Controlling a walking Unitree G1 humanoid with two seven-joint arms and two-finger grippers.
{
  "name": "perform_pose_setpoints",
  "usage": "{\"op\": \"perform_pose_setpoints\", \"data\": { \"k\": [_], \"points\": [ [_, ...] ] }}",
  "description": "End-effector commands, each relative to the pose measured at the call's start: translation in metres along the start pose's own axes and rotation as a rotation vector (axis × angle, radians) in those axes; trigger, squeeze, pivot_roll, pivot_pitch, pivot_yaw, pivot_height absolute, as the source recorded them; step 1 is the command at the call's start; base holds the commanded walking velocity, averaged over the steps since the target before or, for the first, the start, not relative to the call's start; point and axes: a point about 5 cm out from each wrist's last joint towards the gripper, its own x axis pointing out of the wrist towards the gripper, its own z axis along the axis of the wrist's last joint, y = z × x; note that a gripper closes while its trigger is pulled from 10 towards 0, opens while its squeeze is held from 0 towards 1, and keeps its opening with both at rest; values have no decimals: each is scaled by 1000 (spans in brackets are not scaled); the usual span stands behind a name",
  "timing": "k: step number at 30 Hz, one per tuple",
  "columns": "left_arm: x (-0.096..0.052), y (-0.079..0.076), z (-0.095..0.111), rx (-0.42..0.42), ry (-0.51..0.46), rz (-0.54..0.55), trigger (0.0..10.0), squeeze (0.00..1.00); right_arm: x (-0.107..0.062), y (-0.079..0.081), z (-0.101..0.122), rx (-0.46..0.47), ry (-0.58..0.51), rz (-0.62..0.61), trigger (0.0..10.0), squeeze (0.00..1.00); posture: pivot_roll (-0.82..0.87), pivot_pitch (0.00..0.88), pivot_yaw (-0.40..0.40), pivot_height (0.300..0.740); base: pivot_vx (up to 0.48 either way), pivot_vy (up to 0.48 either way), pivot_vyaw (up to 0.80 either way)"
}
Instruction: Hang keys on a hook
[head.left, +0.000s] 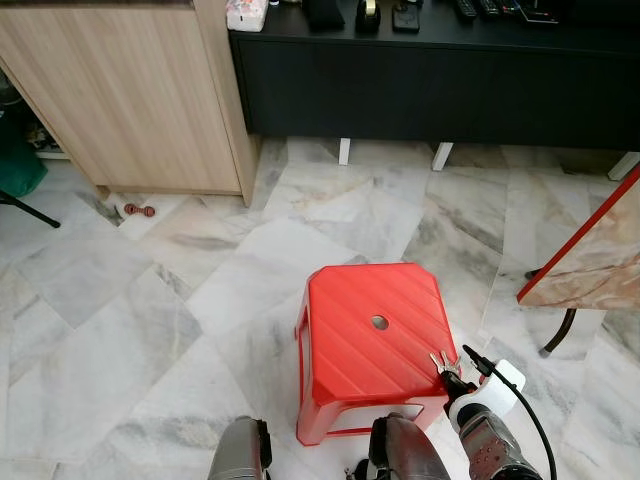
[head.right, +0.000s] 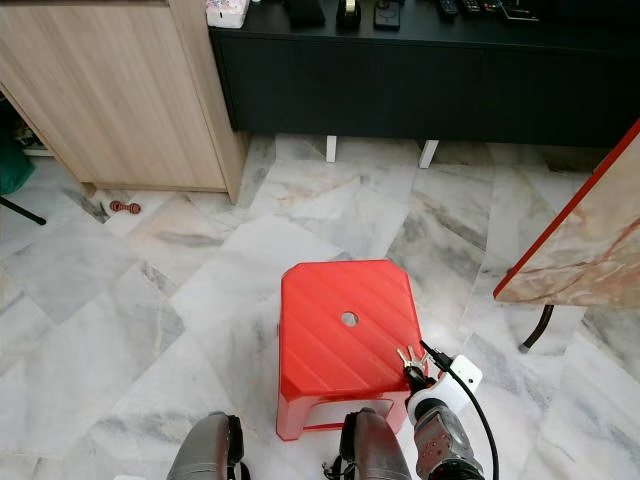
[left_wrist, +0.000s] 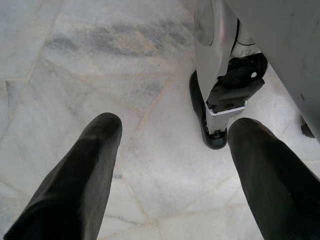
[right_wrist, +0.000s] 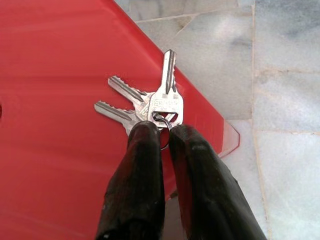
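Right gripper pinches the silver keys at the red plastic stool's near-right corner; lifting towards a hook comes next

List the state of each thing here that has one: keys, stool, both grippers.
keys: three on one ring, fanned out over the stool's edge, ring pinched by the right gripper.
red stool: upright on the marble floor, seat bare apart from the keys.
right gripper: jaws shut on the key ring.
left gripper: jaws open, holding nothing, hanging low over the floor.
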Motion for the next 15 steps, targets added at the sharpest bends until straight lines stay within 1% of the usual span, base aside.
{"op": "perform_pose_setpoints", "data": {
  "k": [1, 2, 3, 7, 9, 12, 14, 15],
  "points": [
    [-4, -14, -14, 28, 58, -52, 10000, 0, -1, 0, -6, -7, 29, 0, 0, 0, 115, 240, -78, 634, 0, 0, 0],
    [-4, -14, -14, 33, 61, -52, 10000, 0, 0, 2, -6, -9, 28, 11, 0, 0, 113, 238, -78, 634, 0, 0, 0],
    [-4, -14, -14, 35, 62, -52, 10000, 0, 1, 8, -4, -12, 26, 38, 0, 0, 112, 236, -78, 634, 0, 0, 0],
    [-3, -14, -13, 34, 61, -52, 10000, 0, 3, 16, -2, -22, 20, 83, 0, 0, 113, 233, -79, 634, 0, 0, 0],
    [-2, -15, -11, 35, 59, -51, 10000, 0, 4, 24, 0, -48, 17, 123, 0, 0, 110, 230, -80, 634, 0, 0, 0],
    [-1, -15, -9, 37, 59, -50, 10000, 0, 5, 32, -1, -61, 26, 157, 0, 0, 111, 222, -81, 634, 0, 0, 0],
    [0, -15, -8, 38, 59, -50, 10000, 0, 5, 34, -1, -68, 25, 167, 0, 0, 111, 219, -81, 634, 0, 0, 0],
    [0, -15, -7, 38, 58, -49, 10000, 0, 5, 36, 0, -84, 20, 180, 3686, 0, 110, 212, -82, 634, 0, 0, 0]
  ]
}}
